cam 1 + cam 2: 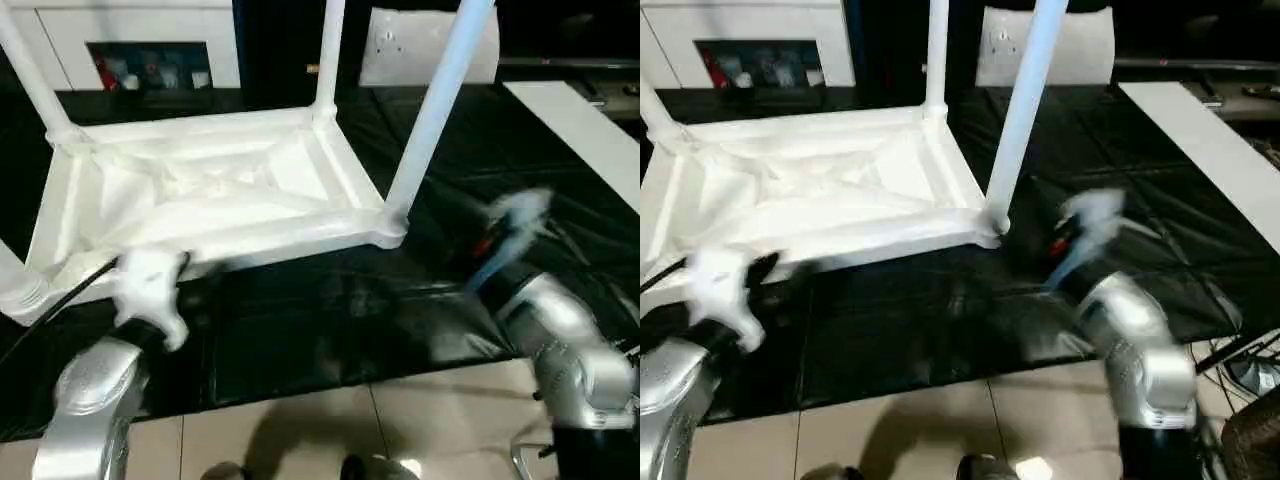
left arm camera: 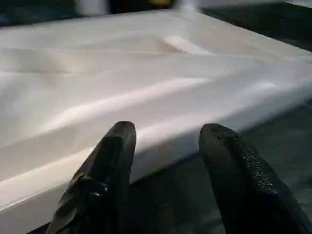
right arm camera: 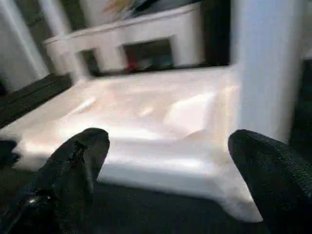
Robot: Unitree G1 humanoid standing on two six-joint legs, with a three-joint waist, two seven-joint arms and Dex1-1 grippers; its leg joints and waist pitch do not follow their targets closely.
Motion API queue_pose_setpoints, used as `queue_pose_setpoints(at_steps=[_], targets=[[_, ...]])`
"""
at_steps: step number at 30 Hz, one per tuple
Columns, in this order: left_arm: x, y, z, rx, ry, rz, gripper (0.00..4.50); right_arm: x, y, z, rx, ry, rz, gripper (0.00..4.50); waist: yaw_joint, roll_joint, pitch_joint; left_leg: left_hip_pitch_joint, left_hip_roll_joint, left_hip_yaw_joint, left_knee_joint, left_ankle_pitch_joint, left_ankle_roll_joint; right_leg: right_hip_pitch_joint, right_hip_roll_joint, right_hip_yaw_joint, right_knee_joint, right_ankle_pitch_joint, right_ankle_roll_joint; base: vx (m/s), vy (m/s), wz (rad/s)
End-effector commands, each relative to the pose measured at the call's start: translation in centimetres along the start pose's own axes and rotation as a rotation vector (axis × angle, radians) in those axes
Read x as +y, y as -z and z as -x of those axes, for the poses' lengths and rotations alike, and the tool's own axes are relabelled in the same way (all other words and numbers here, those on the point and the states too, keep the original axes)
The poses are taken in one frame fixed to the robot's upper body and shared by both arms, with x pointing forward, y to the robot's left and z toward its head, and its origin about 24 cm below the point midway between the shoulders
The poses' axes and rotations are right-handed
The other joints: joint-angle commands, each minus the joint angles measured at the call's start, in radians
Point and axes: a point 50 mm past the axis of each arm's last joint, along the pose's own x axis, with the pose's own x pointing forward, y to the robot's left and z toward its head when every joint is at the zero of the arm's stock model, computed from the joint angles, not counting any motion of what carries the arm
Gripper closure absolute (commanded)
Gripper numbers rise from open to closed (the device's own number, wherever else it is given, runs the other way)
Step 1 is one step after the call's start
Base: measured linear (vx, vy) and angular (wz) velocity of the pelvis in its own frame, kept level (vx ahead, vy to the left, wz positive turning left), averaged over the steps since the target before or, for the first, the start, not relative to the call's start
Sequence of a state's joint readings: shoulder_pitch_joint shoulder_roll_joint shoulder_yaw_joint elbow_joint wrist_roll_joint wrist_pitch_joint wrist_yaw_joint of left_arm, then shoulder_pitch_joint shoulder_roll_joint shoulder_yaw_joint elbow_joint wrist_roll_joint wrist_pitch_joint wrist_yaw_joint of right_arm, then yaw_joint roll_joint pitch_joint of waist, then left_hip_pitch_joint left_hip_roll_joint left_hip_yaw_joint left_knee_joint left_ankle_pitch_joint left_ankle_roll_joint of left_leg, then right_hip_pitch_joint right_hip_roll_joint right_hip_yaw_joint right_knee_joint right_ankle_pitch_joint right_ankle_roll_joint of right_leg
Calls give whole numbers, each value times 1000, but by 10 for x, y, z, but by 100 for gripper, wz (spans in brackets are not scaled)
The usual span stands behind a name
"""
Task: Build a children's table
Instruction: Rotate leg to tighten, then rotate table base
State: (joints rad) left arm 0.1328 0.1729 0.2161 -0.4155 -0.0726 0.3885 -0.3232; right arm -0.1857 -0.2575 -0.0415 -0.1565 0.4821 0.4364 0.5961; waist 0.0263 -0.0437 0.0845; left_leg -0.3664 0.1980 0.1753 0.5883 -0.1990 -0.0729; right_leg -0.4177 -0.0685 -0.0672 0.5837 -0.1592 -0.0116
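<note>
The children's table [image 1: 300, 175] lies upside down on a black mat, ribbed underside up. White legs stand in its corner sockets: one at the near right corner [image 1: 435, 110], one at the far right [image 1: 328, 55], one at the far left [image 1: 30, 80]. My left gripper [image 1: 165, 280] hovers at the table's near rim [image 2: 195, 122], fingers [image 2: 114, 161] apart with nothing between them. My right gripper [image 1: 515, 225] is over the mat, just right of the near right leg [image 3: 265, 73], and stands wide open and empty.
The black mat [image 1: 330, 320] covers a raised worktop under the table, with pale tiles [image 1: 400, 430] in front of it. A white cabinet [image 1: 140, 40] stands at the back left. A white board [image 1: 590, 130] lies on the right. A black cable [image 1: 60, 300] runs along my left arm.
</note>
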Motion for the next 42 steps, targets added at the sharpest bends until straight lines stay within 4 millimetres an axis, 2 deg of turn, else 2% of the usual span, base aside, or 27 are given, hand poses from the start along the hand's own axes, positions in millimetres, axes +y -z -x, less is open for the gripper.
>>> queue_pose_setpoints(at_steps=[1,2,3,5,6,8,11,13,17,18,20,22,23,25,28,31,35,39,40,42], targets=[[10,-1,12,-50,-125,-31,192,12,-2,0,15,-92,7,0,-2,7,-55,-2,34,-7,-74,-224,67,48,-51,44,-84,-377,-113,0,0,0],[15,3,19,-47,-202,-42,192,16,0,-1,25,-116,2,0,-2,7,-53,2,33,-7,-74,-252,57,43,-50,44,-90,-423,-91,0,0,0],[20,7,25,-43,-267,-51,192,19,2,-1,36,-137,2,0,-2,11,-54,4,35,-9,-75,-265,55,41,-48,43,-91,-432,-88,0,0,0],[25,12,36,-43,-375,-40,192,24,5,-2,58,-171,7,0,-4,11,-53,2,37,-11,-77,-274,42,43,-50,43,-96,-446,-72,0,0,0],[26,14,41,-35,-423,-42,192,27,6,-2,70,-190,8,0,-4,10,-52,4,37,-11,-76,-286,31,39,-45,44,-96,-433,-72,0,0,0],[27,14,43,-33,-441,-44,183,28,7,-3,75,-199,8,0,0,9,-53,11,36,-11,-74,-301,30,34,-45,46,-98,-438,-64,0,0,0],[33,17,49,-31,-586,0,162,36,10,-2,102,-250,17,0,1,8,-52,6,38,-14,-76,-306,26,39,-45,44,-95,-424,-65,0,0,0],[38,17,46,-50,-602,0,162,39,11,-2,108,-261,18,0,0,5,-54,5,34,-14,-75,-302,30,38,-43,44,-96,-420,-56,0,0,0],[55,14,33,-74,-628,-14,153,42,13,-3,121,-274,21,0,2,6,-58,10,31,-16,-73,-289,30,36,-42,44,-93,-404,-48,0,0,0],[59,13,30,-72,-636,-16,145,42,14,-4,124,-274,23,0,0,8,-60,6,32,-18,-74,-274,27,41,-42,43,-88,-372,-55,0,0,0],[69,9,21,-84,-637,-14,135,42,16,-5,138,-262,29,0,1,9,-63,7,33,-17,-72,-249,25,42,-43,45,-80,-316,-77,0,0,0],[72,7,19,-86,-641,-16,135,42,17,-4,142,-257,27,0,1,10,-65,8,32,-16,-71,-234,26,44,-43,46,-75,-282,-94,0,0,0],[85,4,14,-83,-694,-36,135,43,19,-5,156,-245,49,0,2,11,-67,9,32,-15,-70,-222,25,45,-44,46,-72,-260,-104,0,0,0],[89,3,14,-84,-712,-43,135,44,20,-5,158,-249,47,0,2,13,-69,8,30,-14,-69,-217,25,46,-43,46,-70,-250,-109,0,0,0],[97,1,13,-88,-758,-42,135,47,21,-6,158,-260,38,0,2,17,-70,11,34,-15,-69,-230,19,48,-46,46,-69,-252,-125,0,0,0],[100,-2,13,-102,-787,-34,135,50,22,-6,163,-278,35,0,2,18,-70,11,35,-15,-69,-235,16,49,-47,46,-69,-252,-133,0,0,0],[100,-2,12,-110,-788,1,135,58,21,-4,158,-340,5,0,4,15,-68,12,34,-15,-70,-258,15,47,-48,46,-72,-286,-127,0,0,0],[107,2,7,-94,-788,-4,135,64,20,-3,153,-390,-11,0,6,13,-68,12,33,-16,-70,-257,19,46,-47,46,-74,-306,-107,0,0,0],[110,2,5,-87,-785,-2,135,64,21,-3,153,-393,-10,0,6,15,-68,14,34,-18,-71,-260,15,45,-48,45,-75,-309,-107,0,0,0],[120,4,-4,-65,-753,7,135,65,21,-4,151,-393,-8,0,5,12,-68,16,28,-16,-70,-269,13,42,-45,45,-78,-327,-97,0,0,0]])
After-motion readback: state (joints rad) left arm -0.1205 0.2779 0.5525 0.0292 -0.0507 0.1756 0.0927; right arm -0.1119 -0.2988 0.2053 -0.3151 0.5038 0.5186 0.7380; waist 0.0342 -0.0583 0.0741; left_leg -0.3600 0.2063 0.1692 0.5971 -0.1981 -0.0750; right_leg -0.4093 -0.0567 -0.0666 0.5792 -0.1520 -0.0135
